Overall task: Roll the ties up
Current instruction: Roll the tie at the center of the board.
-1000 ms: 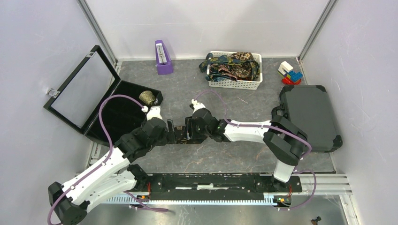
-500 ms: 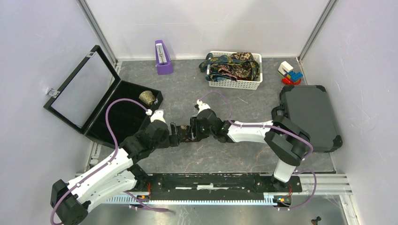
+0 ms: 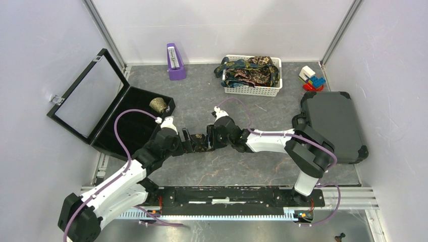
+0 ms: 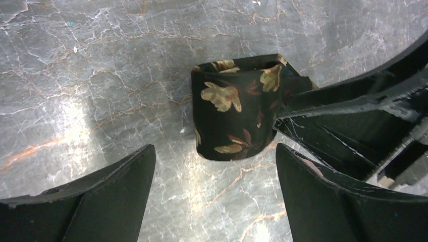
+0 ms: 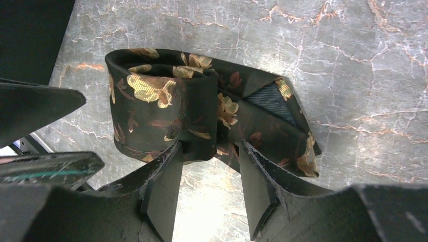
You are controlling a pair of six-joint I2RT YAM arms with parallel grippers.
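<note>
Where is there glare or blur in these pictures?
Left wrist: glare whitens the table left of and below the tie. Right wrist: a bright patch on the table at bottom centre. Top: even light, no blur, the tie small and dark.

From above, the rolled tie (image 3: 201, 143) is partly covered by the left fingers (image 3: 188, 142) and the right fingers (image 3: 214, 137), and its print is too small to make out. In the left wrist view its right side vanishes behind the right fingers. The ties (image 3: 252, 73) in the basket (image 3: 252, 91) are too tangled to count.
</note>
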